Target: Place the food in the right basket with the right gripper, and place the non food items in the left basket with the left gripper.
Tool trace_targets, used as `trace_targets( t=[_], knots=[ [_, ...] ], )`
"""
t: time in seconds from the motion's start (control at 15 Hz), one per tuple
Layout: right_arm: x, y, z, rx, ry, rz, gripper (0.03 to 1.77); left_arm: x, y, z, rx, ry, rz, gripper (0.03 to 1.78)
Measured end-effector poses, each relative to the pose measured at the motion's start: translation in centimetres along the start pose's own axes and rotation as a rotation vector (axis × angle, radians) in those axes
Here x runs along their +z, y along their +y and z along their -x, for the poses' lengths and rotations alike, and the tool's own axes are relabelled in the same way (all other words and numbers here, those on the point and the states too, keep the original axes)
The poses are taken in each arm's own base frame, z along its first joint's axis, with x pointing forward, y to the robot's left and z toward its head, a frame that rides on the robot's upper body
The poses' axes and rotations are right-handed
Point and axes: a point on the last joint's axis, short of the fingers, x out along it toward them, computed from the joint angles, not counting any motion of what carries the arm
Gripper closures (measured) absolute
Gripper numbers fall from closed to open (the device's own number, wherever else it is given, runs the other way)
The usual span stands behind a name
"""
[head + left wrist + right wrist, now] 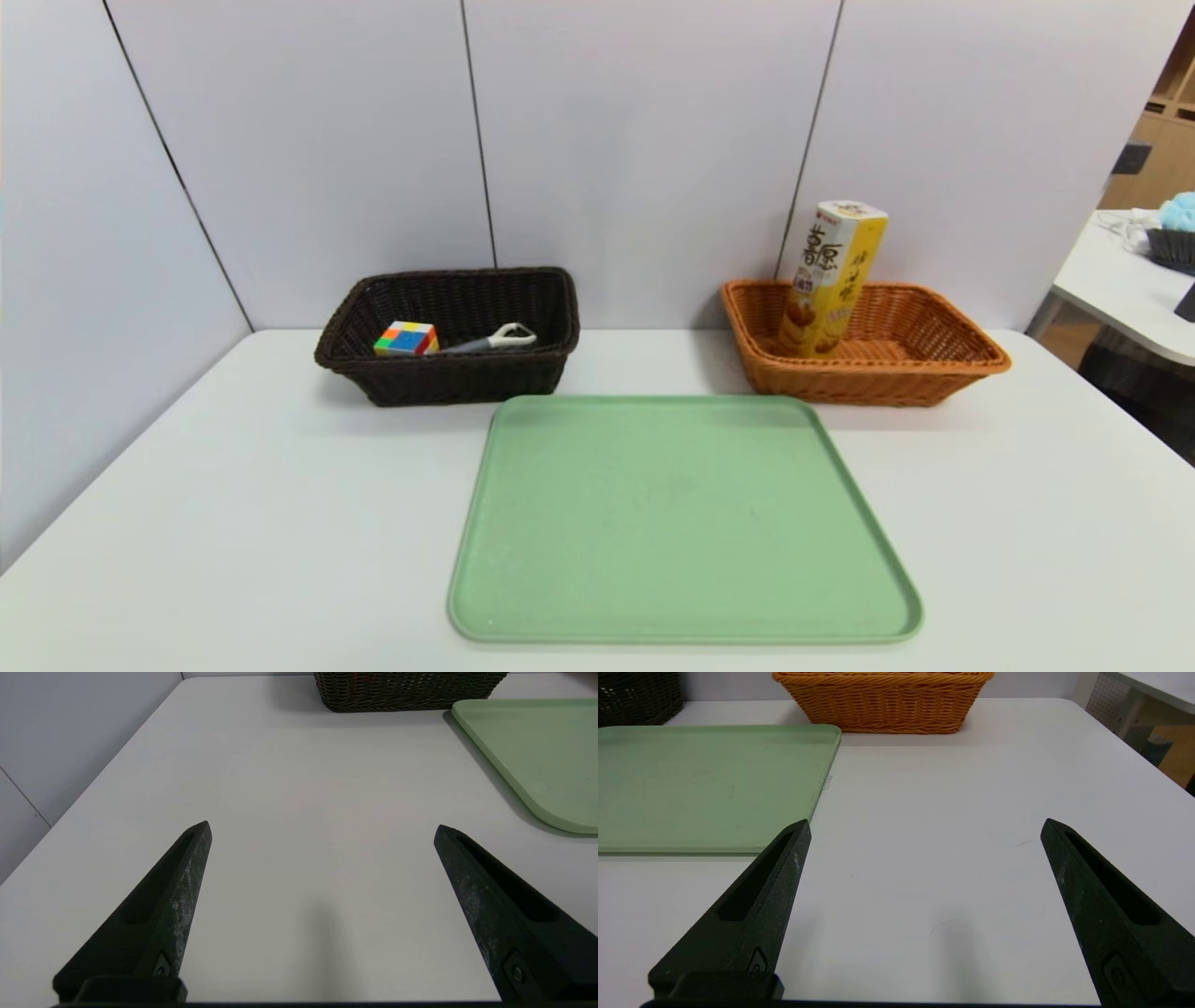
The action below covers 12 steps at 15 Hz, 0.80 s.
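**Kid:** Baskets first! What is in the dark basket (448, 336) on the left?

**Helper:** A colored cube (406, 338) and a peeler (490, 341) with a white head lie inside it, side by side. Only the head view looks down into it. The left wrist view shows just its woven outside wall.

**Kid:** And in the middle?

**Helper:** A green tray (681, 523) lies flat on the table (233, 523), just in front of both baskets. Nothing sits on it.

**Kid:** And on the right?

**Helper:** The orange basket (896, 373) holds a tall yellow snack box (833, 280). It stands up and leans a bit. The right wrist view shows the basket's side but not the box.

**Kid:** Where are the grippers?

**Helper:** The head view does not show them. Each wrist view does. The left gripper (322, 828) hangs over bare table left of the tray, fingers spread wide, holding nothing. The right gripper (924, 823) hangs over bare table right of the tray, also spread wide and holding nothing.

**Kid:** Is there room to move?

**Helper:** Yes. Wide bare table lies on both sides of the tray. Walls close in the left and the back. The right table edge is open.
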Motion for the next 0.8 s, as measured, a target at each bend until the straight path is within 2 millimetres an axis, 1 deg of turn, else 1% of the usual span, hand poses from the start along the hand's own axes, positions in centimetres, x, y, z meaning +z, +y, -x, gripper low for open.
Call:
trace_targets(
  t=[0.8],
  knots=[
    [0.00, 0.00, 0.00, -0.002, 0.000, 0.000, 0.10, 0.00, 0.00, 0.00, 0.000, 0.000, 0.000, 0.12]
  ],
)
